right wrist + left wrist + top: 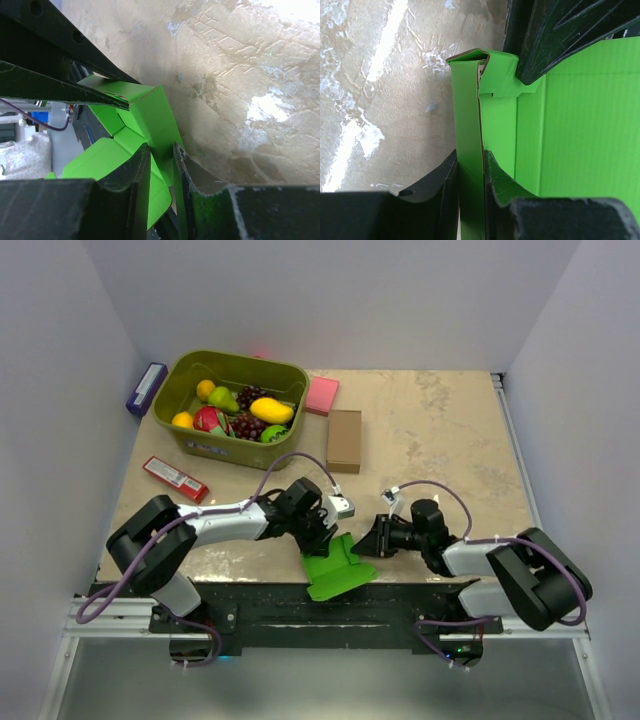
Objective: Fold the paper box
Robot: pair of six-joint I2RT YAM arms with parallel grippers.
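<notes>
Left gripper (470,161) pinches a doubled wall of the ribbed green card box (590,125); right gripper (161,151) nips a creased flap.

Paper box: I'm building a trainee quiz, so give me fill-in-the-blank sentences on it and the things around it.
Pinched by the left gripper, the paper box is bright ___. The olive bin holds toy ___. Beside the brown cardboard box lies a ___ pad.
Missing words: green; fruit; pink.
</notes>
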